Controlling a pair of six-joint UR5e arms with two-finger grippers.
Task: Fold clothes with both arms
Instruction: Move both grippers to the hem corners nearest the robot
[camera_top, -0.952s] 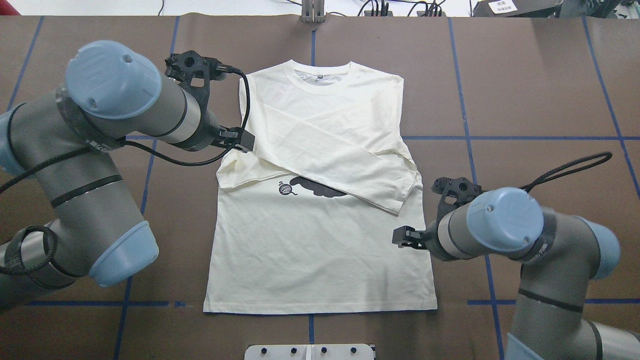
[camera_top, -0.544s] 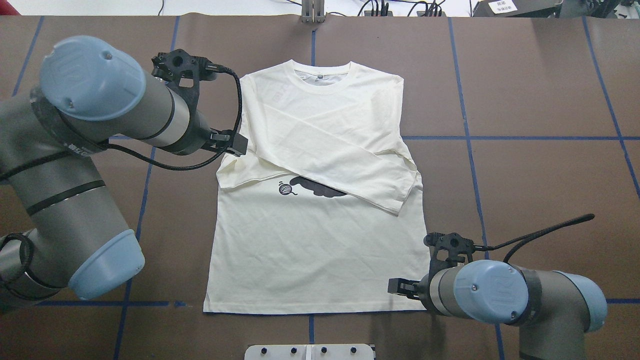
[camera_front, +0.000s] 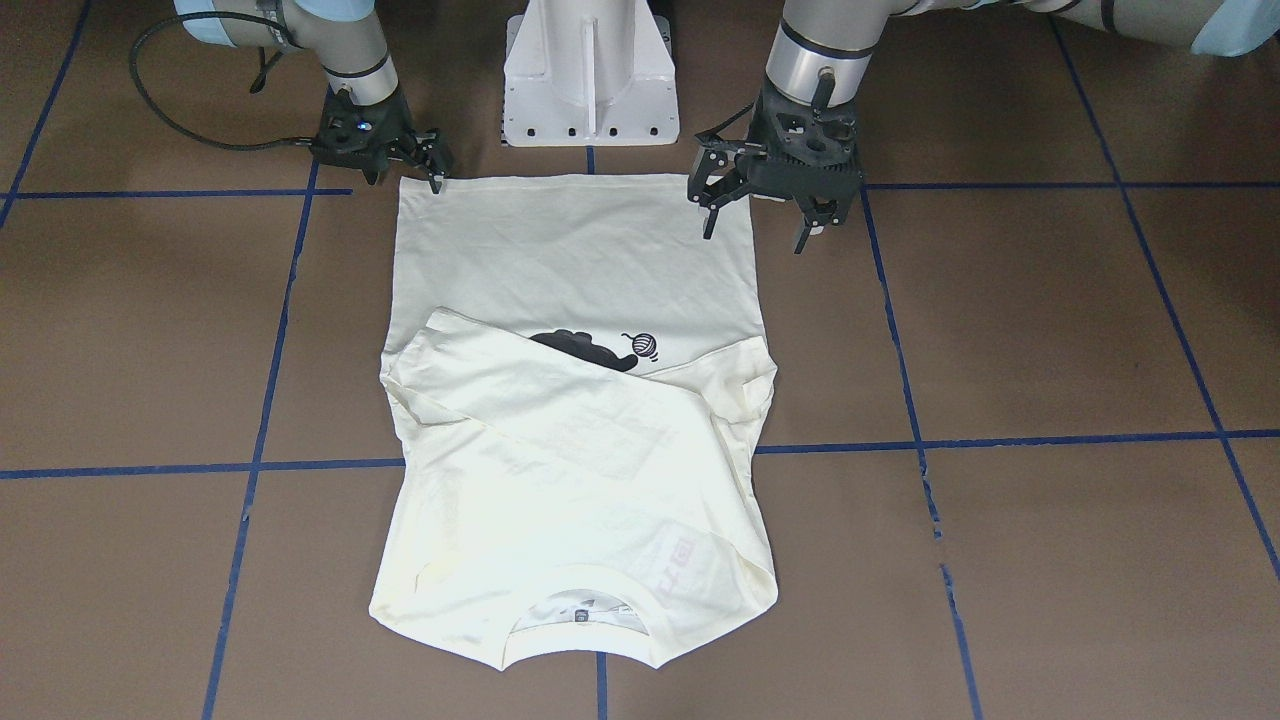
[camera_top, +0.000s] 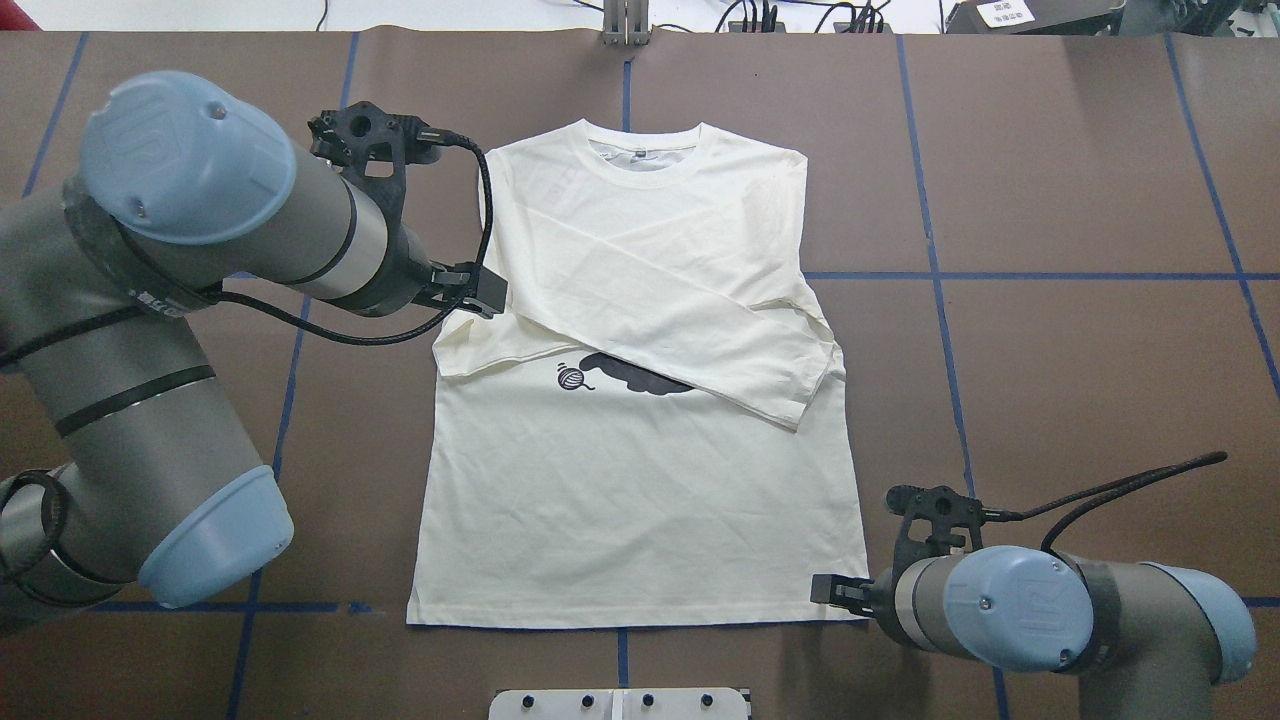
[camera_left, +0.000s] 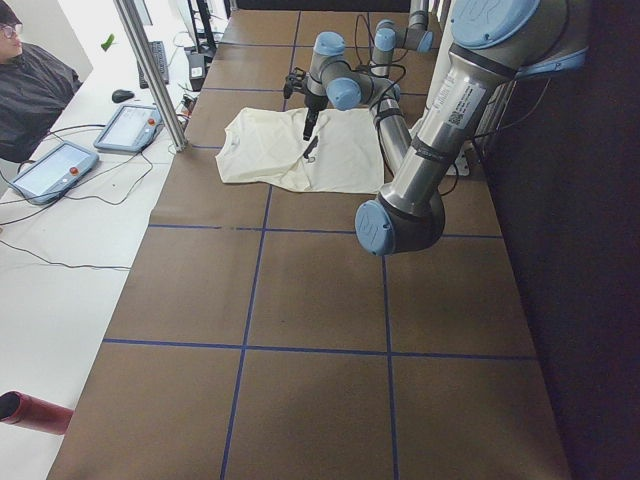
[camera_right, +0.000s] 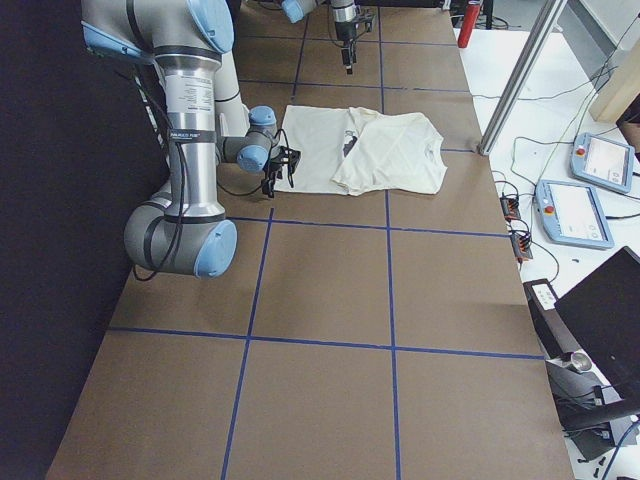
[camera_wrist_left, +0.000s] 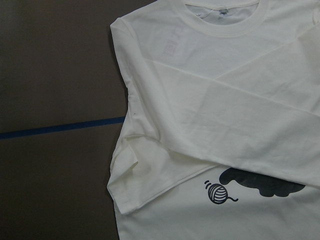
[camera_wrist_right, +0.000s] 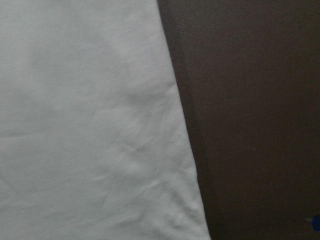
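Observation:
The cream-white shirt (camera_top: 640, 500) lies flat on the brown table, collar away from the robot, with both sleeves folded across the chest. They cover most of the black cat print (camera_top: 630, 377); a yarn ball shows. My left gripper (camera_top: 482, 290) is open and hangs above the shirt's left edge at the folded sleeve; it is also in the front view (camera_front: 755, 230). My right gripper (camera_top: 835, 592) is open and low at the hem's right corner, also in the front view (camera_front: 405, 172). The left wrist view shows the shirt (camera_wrist_left: 225, 100); the right wrist view shows its edge (camera_wrist_right: 75, 125) close up.
The white pedestal base (camera_front: 590, 80) stands at the table's near edge, just behind the hem. Blue tape lines (camera_top: 1000, 276) cross the brown table. Tablets (camera_left: 130, 125) and a metal post (camera_left: 150, 70) stand beyond the table's far side, where a person sits.
My right arm moved back along the shirt's right side, from the sleeve cuff down to the hem corner. My left gripper drew slightly left, then came back to the shirt's edge.

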